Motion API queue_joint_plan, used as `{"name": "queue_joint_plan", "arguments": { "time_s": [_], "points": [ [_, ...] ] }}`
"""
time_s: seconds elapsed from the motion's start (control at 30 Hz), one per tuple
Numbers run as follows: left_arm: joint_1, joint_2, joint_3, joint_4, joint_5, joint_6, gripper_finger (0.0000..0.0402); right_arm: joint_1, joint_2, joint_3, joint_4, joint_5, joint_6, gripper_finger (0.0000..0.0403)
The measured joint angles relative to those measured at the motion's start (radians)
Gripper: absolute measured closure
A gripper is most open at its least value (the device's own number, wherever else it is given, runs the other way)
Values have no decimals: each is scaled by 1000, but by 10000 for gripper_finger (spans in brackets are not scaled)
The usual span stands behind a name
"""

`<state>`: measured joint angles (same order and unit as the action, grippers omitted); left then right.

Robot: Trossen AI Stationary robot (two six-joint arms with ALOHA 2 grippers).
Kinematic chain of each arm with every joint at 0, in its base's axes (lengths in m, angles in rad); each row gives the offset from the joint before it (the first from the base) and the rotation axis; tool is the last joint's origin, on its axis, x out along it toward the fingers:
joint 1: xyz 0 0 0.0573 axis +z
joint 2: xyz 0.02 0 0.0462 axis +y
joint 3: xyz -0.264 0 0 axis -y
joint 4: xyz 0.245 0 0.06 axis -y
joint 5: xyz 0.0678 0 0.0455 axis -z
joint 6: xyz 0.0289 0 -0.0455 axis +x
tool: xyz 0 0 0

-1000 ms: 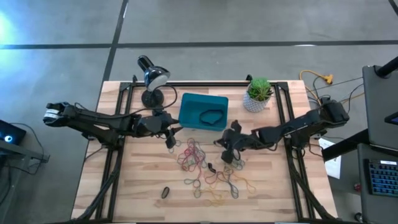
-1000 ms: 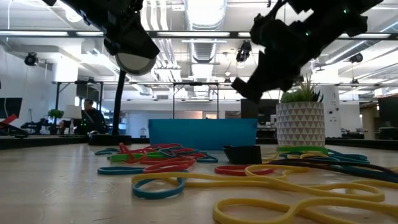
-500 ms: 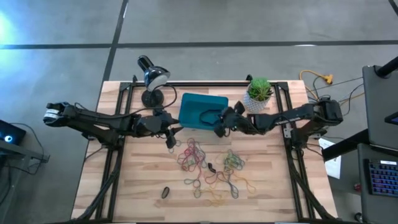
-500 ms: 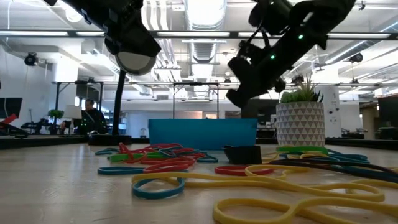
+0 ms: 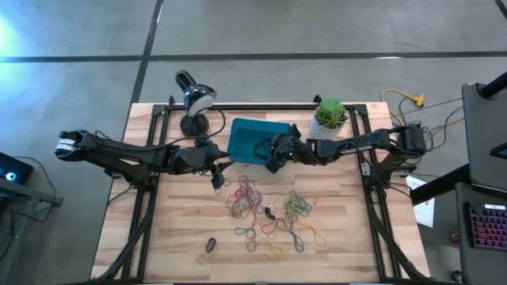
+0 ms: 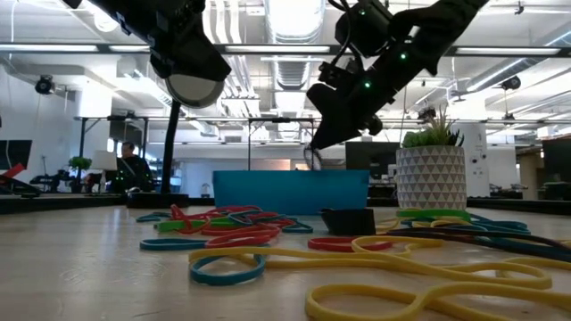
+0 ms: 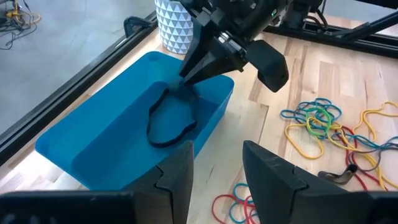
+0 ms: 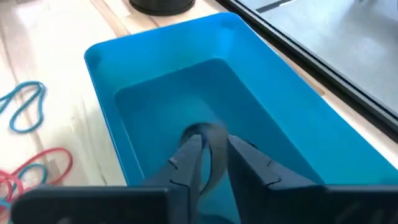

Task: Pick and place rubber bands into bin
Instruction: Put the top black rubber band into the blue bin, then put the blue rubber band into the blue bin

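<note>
One black rubber band (image 7: pixel 169 119) in bin (image 7: pixel 93 146)

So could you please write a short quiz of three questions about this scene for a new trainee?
1. True or false: the bin already contains a black rubber band.
2. Which end effector is above the bin? A left B right
3. What stands beside the bin, on the right arm's side?

Key:
1. True.
2. B: the right end effector.
3. The potted plant.
</note>
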<state>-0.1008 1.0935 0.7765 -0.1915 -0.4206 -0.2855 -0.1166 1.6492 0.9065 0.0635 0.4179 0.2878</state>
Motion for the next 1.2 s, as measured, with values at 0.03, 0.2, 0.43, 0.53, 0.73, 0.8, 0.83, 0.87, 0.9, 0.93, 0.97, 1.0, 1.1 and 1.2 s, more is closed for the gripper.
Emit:
{"name": "queue_joint_plan", "arguments": {
  "time_s": [0.03, 0.2, 0.43, 0.53, 0.73, 0.8, 0.83, 0.87, 0.9, 0.93, 0.97, 1.0, 1.1, 1.2],
  "points": [
    [0, 0, 0, -1, 0, 0, 278, -1, 5, 6, 0, 0, -1, 325],
    [0, 0, -18, -1, 1, -10, 278, -12, 16, 12, -8, 0, -2, 286],
    [-1, 1, -96, -58, 273, -47, 278, -4, -30, 11, -42, -188, -63, 259],
    [-12, 11, -141, -94, 336, -50, 278, 12, -61, 10, -63, -309, -92, 257],
    [-20, 63, -164, -229, 301, -63, 278, 77, -138, 10, -118, -351, -92, 258],
    [-20, 94, -163, -225, 271, -82, 278, 107, -168, 10, -137, -351, -87, 261],
    [-19, 108, -163, -235, 260, -94, 278, 124, -181, 9, -145, -351, -83, 263],
    [-18, 125, -163, -241, 249, -104, 279, 138, -200, 9, -153, -350, -80, 265],
    [-16, 144, -163, -237, 248, -116, 279, 153, -217, 8, -170, -350, -74, 267],
    [-16, 162, -164, -236, 247, -130, 279, 169, -232, 8, -176, -348, -68, 269],
    [-16, 180, -167, -238, 245, -144, 279, 184, -249, 8, -178, -347, -59, 271],
    [-15, 197, -169, -240, 245, -158, 279, 198, -266, 8, -192, -343, -54, 273],
    [-11, 243, -178, -235, 243, -198, 279, 237, -312, 5, -205, -340, -29, 279],
    [-10, 280, -180, -235, 195, -229, 279, 268, -356, 4, -214, -337, 3, 285]
  ]
}}
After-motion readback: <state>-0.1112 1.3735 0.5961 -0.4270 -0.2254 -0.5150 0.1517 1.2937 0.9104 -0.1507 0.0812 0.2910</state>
